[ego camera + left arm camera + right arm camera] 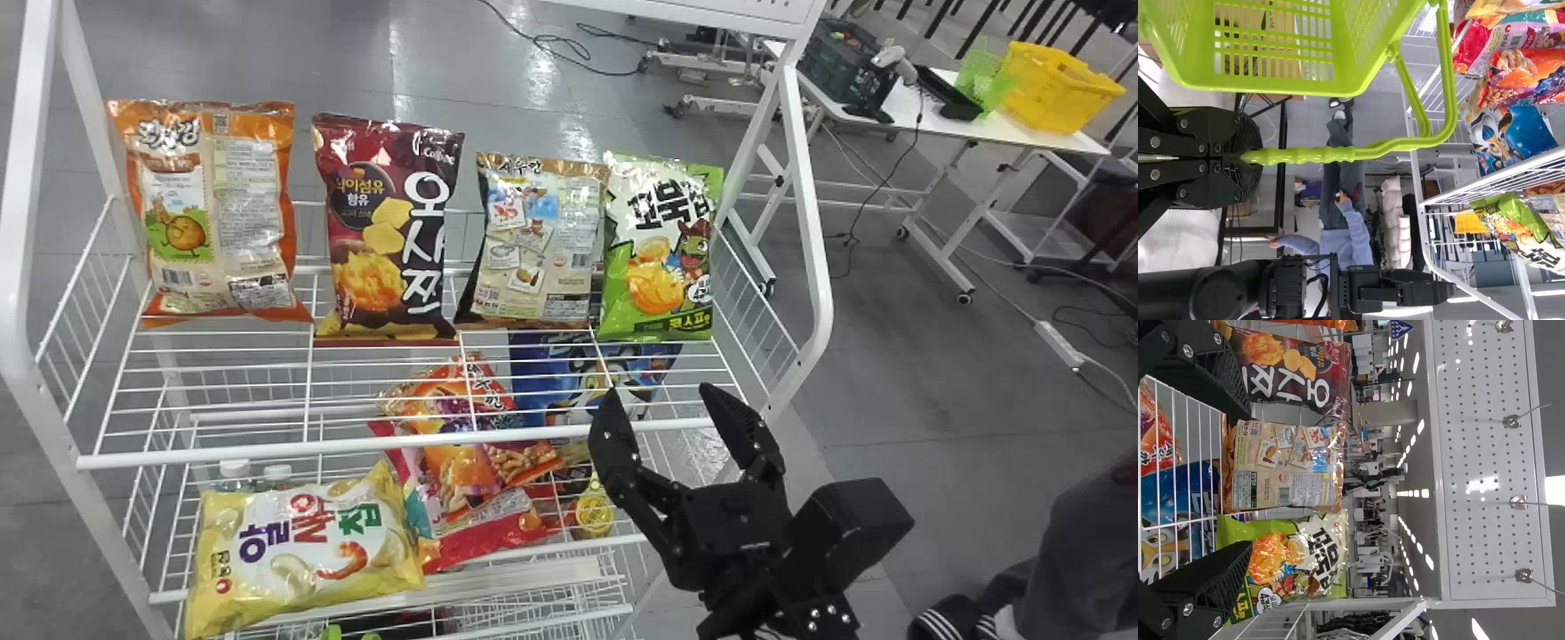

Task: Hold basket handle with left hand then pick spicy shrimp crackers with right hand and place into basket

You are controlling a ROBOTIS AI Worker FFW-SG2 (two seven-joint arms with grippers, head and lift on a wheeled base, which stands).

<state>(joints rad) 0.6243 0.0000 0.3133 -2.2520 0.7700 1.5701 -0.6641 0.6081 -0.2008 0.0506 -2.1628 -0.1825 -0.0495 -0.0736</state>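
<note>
The left gripper [1249,158] is clenched around the handle [1318,155] of the lime-green basket [1285,85], its two fingers pressed together on the ribbed grip. The right gripper [660,402] is released — its fingers stand wide apart with nothing between them — and it sits at the front right corner of the top shelf [444,438] of the white wire rack. What looks like the spicy shrimp crackers [453,467], an orange-red bag with purple on it, lies tilted on the shelf below, about midway between that shelf's left and right edges. It rests on a pink-red bag [480,538], with a blue bag [556,382] just behind it toward the back right corner. A yellow bag [302,551] lies at the front left corner of the same lower shelf, overlapping the front edge. Up on the top shelf, four bags stand side by side toward the back edge: an orange-and-cream one [209,213] at the left, then a dark red one [382,231], a beige one [538,240] with its printed back outward, and a green one [662,249] by the right edge. Beyond the rack, a yellow basket [1053,84] rests on a white table [1058,140] near its right end.
</note>
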